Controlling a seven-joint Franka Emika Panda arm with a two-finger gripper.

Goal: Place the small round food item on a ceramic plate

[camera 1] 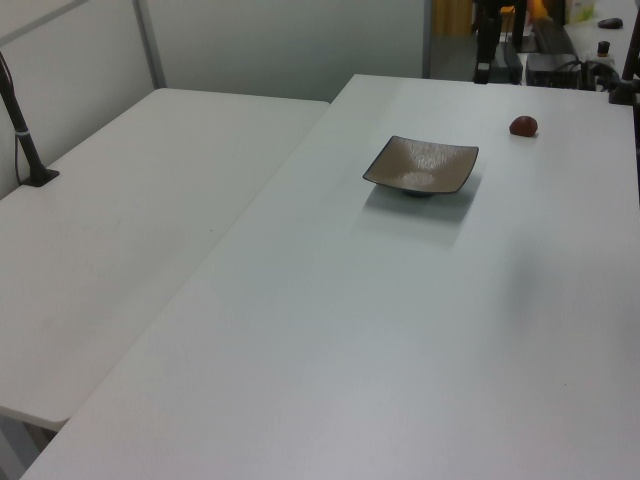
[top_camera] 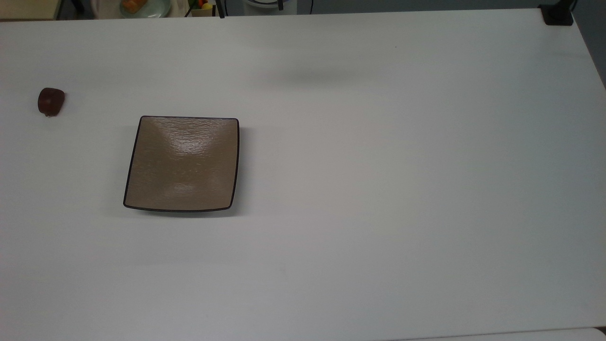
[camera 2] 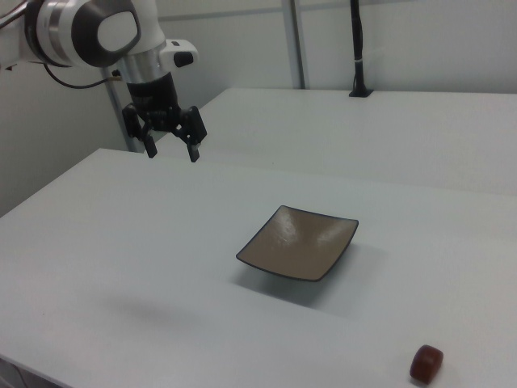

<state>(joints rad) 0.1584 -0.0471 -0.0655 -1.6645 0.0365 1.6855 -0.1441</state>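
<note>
White tabletop (top_camera: 378,189) fills my feeds. On it I see the square tan ceramic plate (top_camera: 182,163) with nothing on it, and the small reddish-brown round food item (top_camera: 50,101) lying well apart, off toward the top view's left. From the right view my gripper (camera 2: 171,148) hangs high above the table, well away from both, fingers spread and holding nothing.

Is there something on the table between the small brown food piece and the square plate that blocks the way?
No. The food piece and the plate lie apart with only bare table between them.
</note>
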